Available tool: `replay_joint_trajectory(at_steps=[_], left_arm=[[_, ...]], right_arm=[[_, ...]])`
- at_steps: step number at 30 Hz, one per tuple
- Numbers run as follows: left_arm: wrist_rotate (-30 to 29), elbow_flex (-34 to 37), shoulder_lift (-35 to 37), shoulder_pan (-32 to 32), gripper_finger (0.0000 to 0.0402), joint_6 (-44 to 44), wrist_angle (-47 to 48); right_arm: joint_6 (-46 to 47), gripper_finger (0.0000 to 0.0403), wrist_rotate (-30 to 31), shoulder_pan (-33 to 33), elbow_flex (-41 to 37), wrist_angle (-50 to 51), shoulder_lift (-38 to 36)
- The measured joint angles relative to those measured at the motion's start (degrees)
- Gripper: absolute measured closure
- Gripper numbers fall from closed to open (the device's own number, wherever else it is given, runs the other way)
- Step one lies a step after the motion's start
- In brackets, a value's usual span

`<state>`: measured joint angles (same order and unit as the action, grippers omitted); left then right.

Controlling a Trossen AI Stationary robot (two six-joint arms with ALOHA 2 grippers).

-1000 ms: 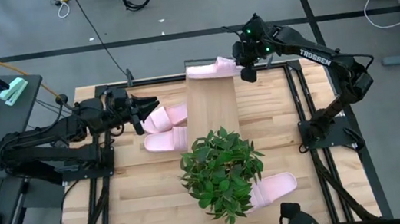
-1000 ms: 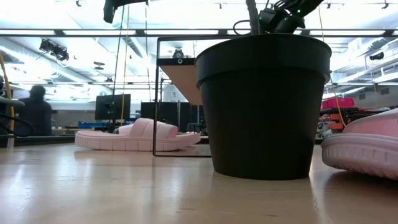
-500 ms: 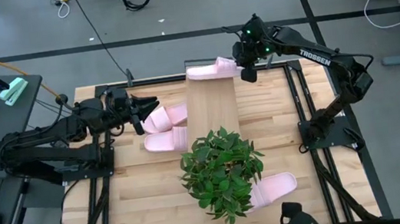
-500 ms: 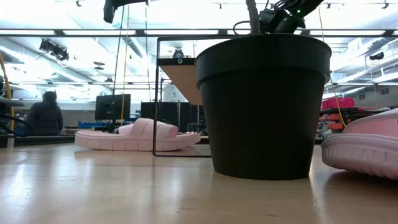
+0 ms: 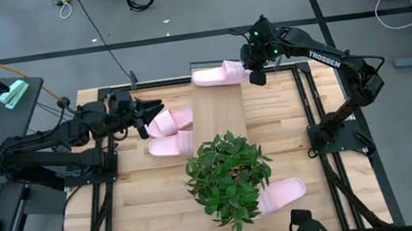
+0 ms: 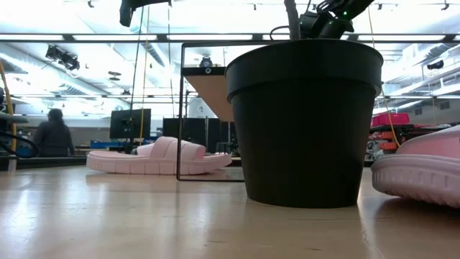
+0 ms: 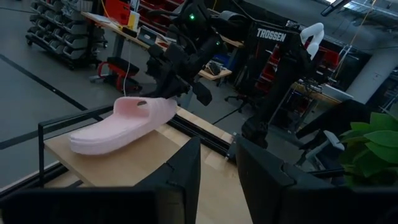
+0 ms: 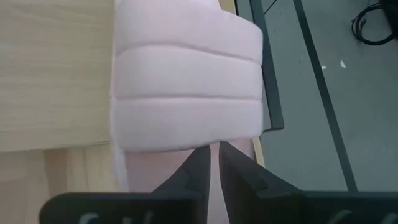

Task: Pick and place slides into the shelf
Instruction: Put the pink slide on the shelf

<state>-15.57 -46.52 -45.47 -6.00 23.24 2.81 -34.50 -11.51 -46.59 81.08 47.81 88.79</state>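
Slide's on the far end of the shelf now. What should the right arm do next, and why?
Probably back the right tool straight off. The slide lies flat on the shelf, and its fingers stand almost together at the slide's edge with no grip visible. Two slides wait by the left tool.

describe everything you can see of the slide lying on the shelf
The slide is pale pink foam with one broad ribbed strap and a thick sole. It lies flat and crosswise on the far end of the light-wood shelf, sole down. The right gripper is at its strap end, fingers close together against the strap edge.
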Motion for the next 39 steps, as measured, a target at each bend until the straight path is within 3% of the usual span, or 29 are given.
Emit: replay_joint_trajectory(at_steps=[15,27,39], left_arm=[[0.0,0.0,0.0,0.0,0.0294,0.0,0.0],[0.0,0.0,0.0,0.0,0.0294,0.1,0.0],[0.0,0.0,0.0,0.1,0.0294,-0.3,2.6]], right_arm=[[0.4,0.0338,-0.1,0.0,0.0,1.6,0.0],[2.3,0.0294,6.7,0.0,0.0,2.8,-0.1],[14.9,0.03,6.5,0.0,0.0,18.5,-6.8]])
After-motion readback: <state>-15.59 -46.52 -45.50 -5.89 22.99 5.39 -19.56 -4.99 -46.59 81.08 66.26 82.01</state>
